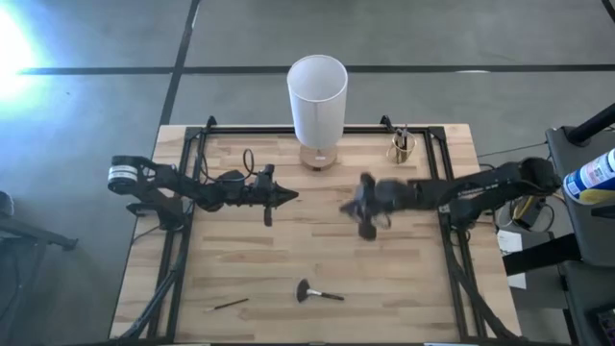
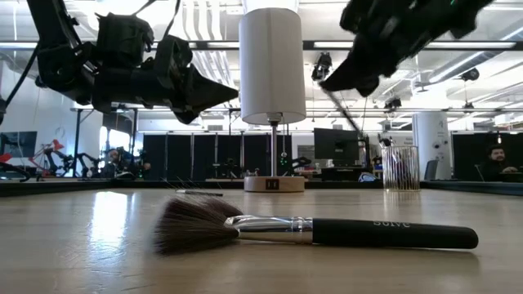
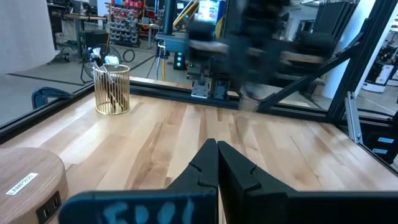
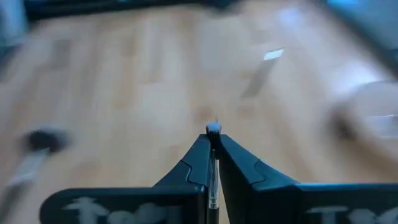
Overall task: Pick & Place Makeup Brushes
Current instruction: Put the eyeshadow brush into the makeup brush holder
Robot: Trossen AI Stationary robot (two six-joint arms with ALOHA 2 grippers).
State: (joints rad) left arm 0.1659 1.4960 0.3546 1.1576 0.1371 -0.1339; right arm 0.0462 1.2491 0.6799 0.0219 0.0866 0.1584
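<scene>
A grey concrete floor [image 1: 96, 38] crossed by dark lines is seen. Ceiling lights [image 2: 204, 45] and dark partitions [image 2: 188, 155] are shown behind the wooden worktop [image 1: 404, 279].

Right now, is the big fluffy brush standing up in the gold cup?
No, the fluffy brush lies flat on the table, far from the gold cup.

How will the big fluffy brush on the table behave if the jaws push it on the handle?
The fluffy brush probably rolls: its handle looks round and smooth, lying flat on the table. The fanned bristles look soft, so they would likely bend rather than resist. It seems light, so a push may spin it.
</scene>
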